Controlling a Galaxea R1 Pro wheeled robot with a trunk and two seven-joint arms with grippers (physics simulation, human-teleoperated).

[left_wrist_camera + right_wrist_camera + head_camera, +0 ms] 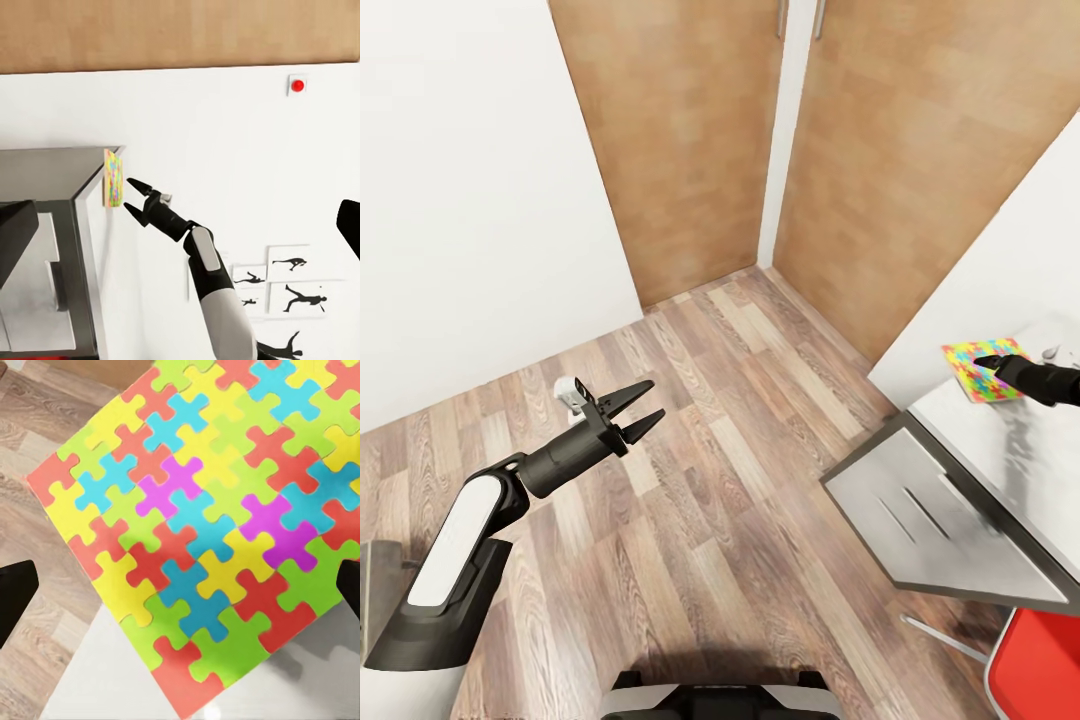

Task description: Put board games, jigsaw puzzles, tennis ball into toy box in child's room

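One jigsaw puzzle (978,372), a thin square of yellow, pink, green and blue pieces, lies at the far corner of the table's light grey top (1000,450). Part of it overhangs the wood floor, as the puzzle (202,525) in the right wrist view shows. My right gripper (985,362) hovers just over it, open, with its dark fingertips (16,591) spread to either side. From the left wrist view the puzzle (112,178) appears edge-on with the right gripper (127,193) beside it. My left gripper (653,398) hangs open and empty above the floor, far from the table.
The table's dark grey section (930,520) juts toward me at the right. A red chair (1040,670) stands at the near right corner. Tall wooden doors (690,130) close the back, a white wall lies left. Black silhouette prints (300,289) hang on a wall.
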